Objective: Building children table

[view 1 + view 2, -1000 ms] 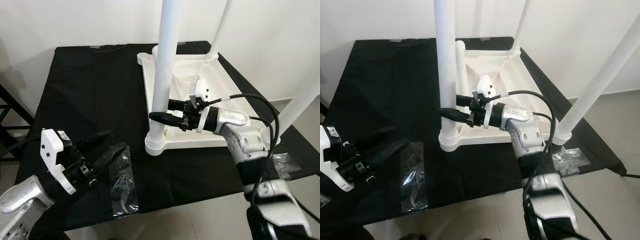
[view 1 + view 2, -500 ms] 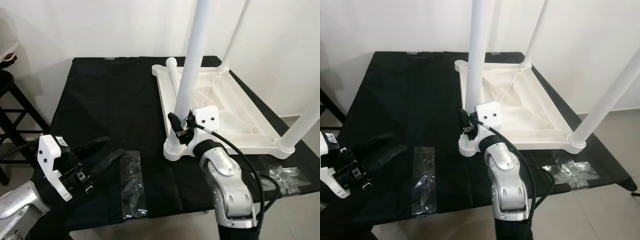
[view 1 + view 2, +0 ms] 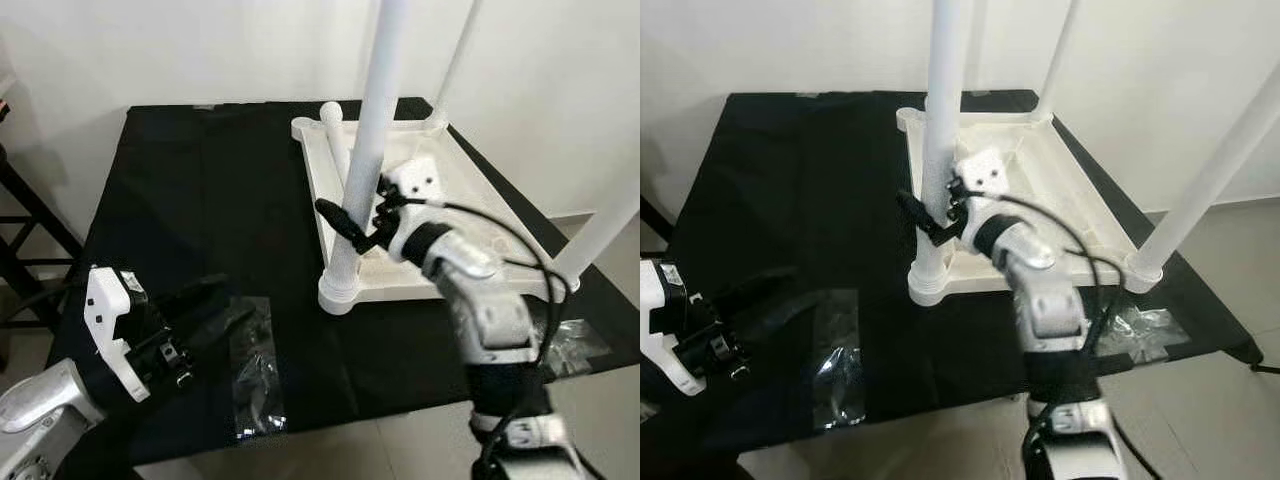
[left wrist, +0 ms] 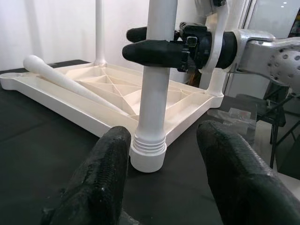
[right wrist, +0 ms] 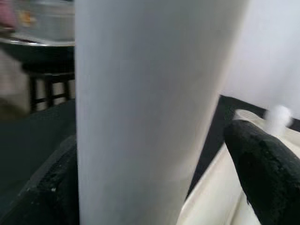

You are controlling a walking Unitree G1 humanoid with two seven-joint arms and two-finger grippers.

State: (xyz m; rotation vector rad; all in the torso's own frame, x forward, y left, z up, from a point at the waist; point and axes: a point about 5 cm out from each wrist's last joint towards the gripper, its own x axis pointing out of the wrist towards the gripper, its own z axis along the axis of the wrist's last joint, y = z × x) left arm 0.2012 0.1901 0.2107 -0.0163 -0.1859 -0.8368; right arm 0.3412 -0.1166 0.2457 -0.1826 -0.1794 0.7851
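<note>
Black-draped work surface, white wall behind. Holds upturned white tabletop, three legs standing, fourth leg lying loose inside. Right gripper open around near-corner leg. Left gripper parted, empty. Probably light, stiff, slick plastic; best gripped mid-shaft.

I find no writing, label, brand, number or sign that I can read in any of my views.
</note>
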